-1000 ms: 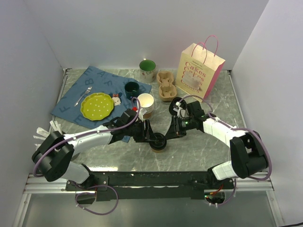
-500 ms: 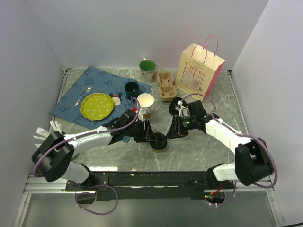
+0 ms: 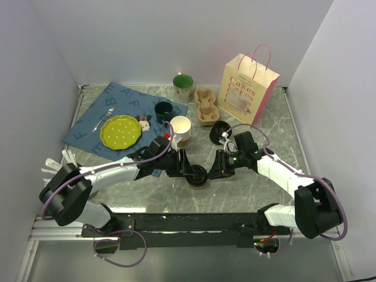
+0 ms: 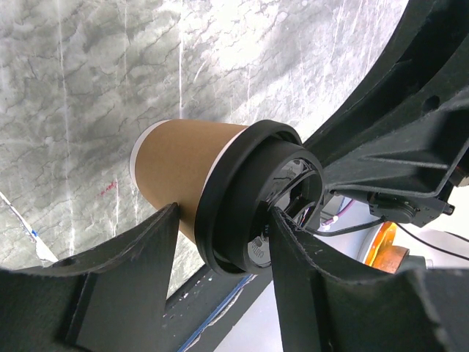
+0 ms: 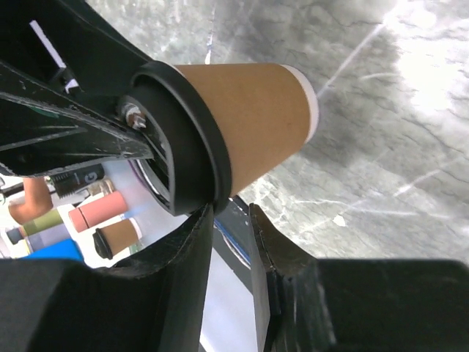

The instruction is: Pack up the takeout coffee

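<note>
The takeout coffee (image 3: 198, 175), a brown kraft cup with a black sip lid, stands on the marble table in front of the arms. My left gripper (image 3: 191, 173) is shut on it; in the left wrist view (image 4: 224, 211) one finger presses the cup wall (image 4: 183, 161) and the other the lid rim. My right gripper (image 3: 214, 171) sits just right of the cup. In the right wrist view (image 5: 231, 213) its fingers (image 5: 196, 249) are nearly together with nothing between them, touching the lid rim of the cup (image 5: 256, 110) from the side.
A stack of black lids stands behind the right gripper. A stack of lidless paper cups (image 3: 181, 130) stands behind the left arm. A pulp cup carrier (image 3: 205, 107) and a paper gift bag (image 3: 247, 88) are at the back. A blue mat (image 3: 88, 117) holds a green plate (image 3: 120, 131).
My right arm has swung toward the front, bringing its gripper slightly forward beside the cup. The left gripper and the cup have stayed put.
</note>
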### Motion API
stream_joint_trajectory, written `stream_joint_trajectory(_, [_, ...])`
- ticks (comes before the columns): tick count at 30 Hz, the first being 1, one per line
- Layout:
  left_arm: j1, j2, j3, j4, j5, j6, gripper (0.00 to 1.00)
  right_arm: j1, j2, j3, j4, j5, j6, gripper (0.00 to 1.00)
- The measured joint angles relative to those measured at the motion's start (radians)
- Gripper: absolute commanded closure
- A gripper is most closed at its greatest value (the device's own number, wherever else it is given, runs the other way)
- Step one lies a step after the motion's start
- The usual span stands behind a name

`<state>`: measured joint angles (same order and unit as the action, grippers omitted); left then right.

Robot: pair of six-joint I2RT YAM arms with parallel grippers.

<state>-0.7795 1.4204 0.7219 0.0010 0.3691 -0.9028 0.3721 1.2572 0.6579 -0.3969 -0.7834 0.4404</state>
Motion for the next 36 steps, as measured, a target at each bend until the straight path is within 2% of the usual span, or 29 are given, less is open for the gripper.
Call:
stream_joint_trajectory(5, [0.000, 0.000, -0.004, 0.004, 0.001, 0.000, 0.45, 0.021, 0.011, -0.013, 0.042, -0.021, 0.028, 0.67])
stream_joint_trajectory(12, [0.001, 0.000, -0.007, 0.009, 0.004, 0.000, 0.45, 0.021, 0.018, -0.031, 0.070, -0.036, 0.056, 0.75])
stream_joint_trajectory(21, [0.005, -0.015, -0.052, 0.068, 0.007, -0.023, 0.46, 0.014, 0.060, -0.073, 0.161, -0.087, 0.072, 0.73])
stream_joint_trajectory(25, [0.006, -0.023, -0.055, 0.069, 0.003, -0.037, 0.45, 0.018, 0.037, -0.042, 0.107, -0.063, 0.058, 0.63])
stream_joint_trajectory(29, [0.006, -0.027, -0.055, 0.062, 0.000, -0.066, 0.44, 0.031, -0.013, -0.002, 0.023, 0.034, 0.029, 0.47])
stream_joint_trajectory(36, [0.000, -0.038, -0.030, -0.008, 0.003, -0.091, 0.37, 0.036, -0.071, 0.058, -0.006, 0.069, 0.020, 0.37])
